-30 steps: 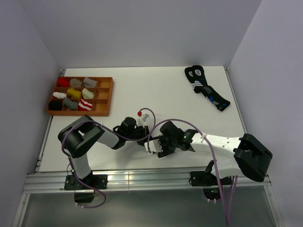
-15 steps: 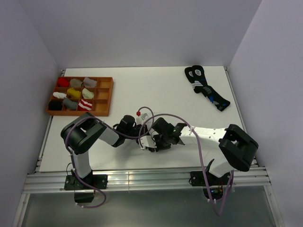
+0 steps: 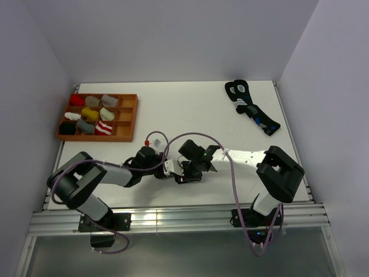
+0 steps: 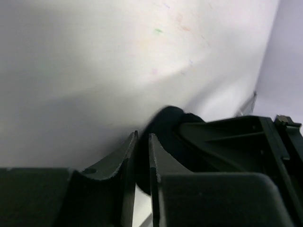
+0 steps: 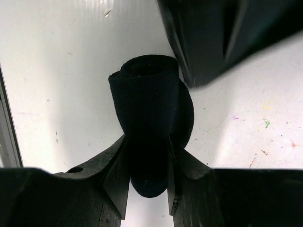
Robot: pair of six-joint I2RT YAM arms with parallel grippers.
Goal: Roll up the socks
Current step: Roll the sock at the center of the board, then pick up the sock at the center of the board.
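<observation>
So, now pinching the rolled black sock (image 5: pixel 147 94) in right gripper (image 5: pixel 147 142), wide a second ago; cracking left gripper (image 4: pixel 143 142) apart, can't tell if gripping; looking like a handover.

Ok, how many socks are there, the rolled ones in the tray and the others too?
Rolled sock bundles in the tray: 9
Black rolled sock in the right gripper: 1
Dark patterned socks lying loose: 2
Total: 12
</observation>
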